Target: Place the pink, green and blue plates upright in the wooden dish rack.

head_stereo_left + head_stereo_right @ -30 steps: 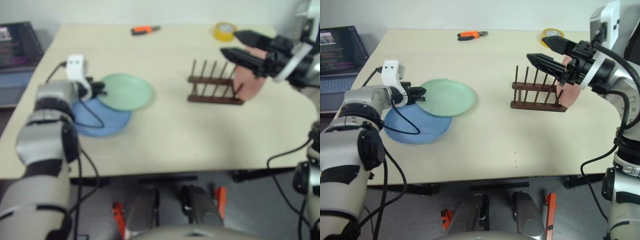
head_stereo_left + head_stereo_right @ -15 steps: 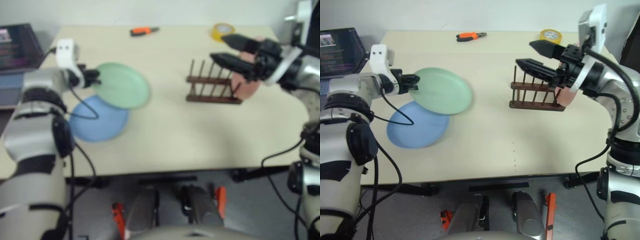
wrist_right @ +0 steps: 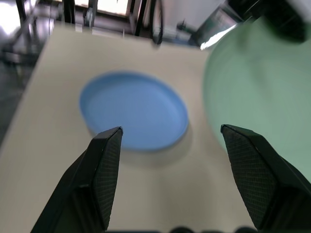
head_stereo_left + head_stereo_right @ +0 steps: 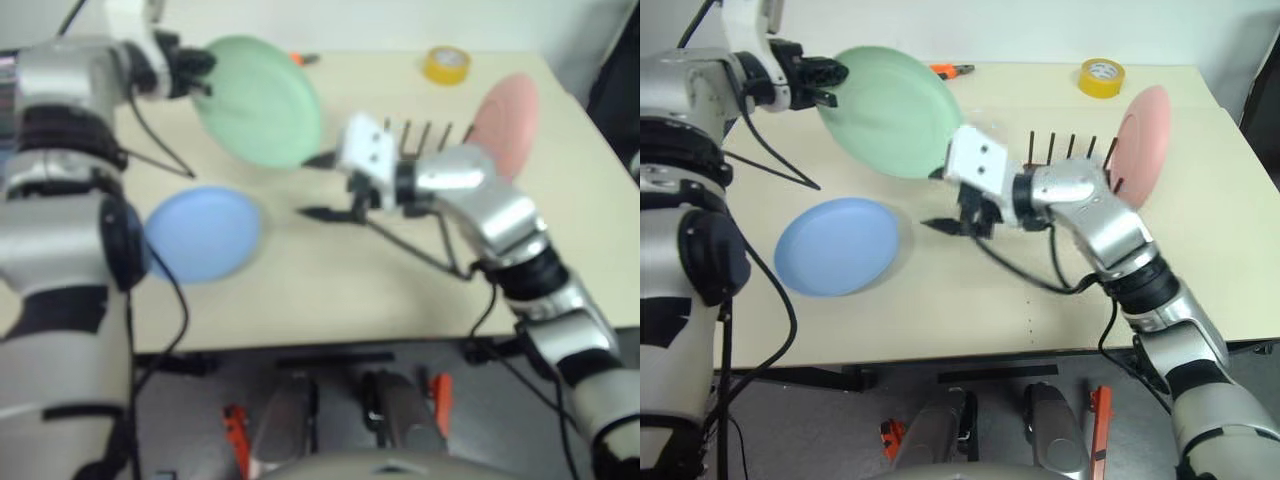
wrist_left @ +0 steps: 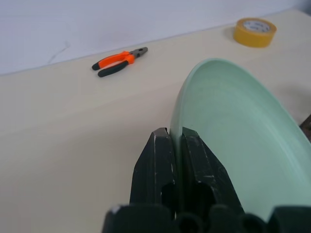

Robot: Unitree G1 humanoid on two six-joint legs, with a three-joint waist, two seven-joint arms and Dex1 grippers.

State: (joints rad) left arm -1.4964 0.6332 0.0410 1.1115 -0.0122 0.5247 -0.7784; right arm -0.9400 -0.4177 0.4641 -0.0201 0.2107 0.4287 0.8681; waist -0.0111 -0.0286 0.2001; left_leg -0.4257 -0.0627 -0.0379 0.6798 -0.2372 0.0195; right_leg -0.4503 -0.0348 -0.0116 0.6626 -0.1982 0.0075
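The left hand (image 5: 176, 145) pinches the green plate's (image 4: 895, 110) rim aloft at ten o'clock, while the right hand (image 4: 943, 202), fingers spread, hovers apparently empty above the worktop (image 4: 970, 300).

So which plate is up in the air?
The green plate. The left gripper pinches its rim above the table, while the blue plate lies flat and the pink plate stands in the rack.

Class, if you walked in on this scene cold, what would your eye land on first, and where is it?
First, the green plate, held up off the table by its rim in the shut left gripper. Next, the right gripper, open, at mid-table just below that plate. Then the pink plate, upright in the wooden dish rack, and the blue plate, flat on the table.
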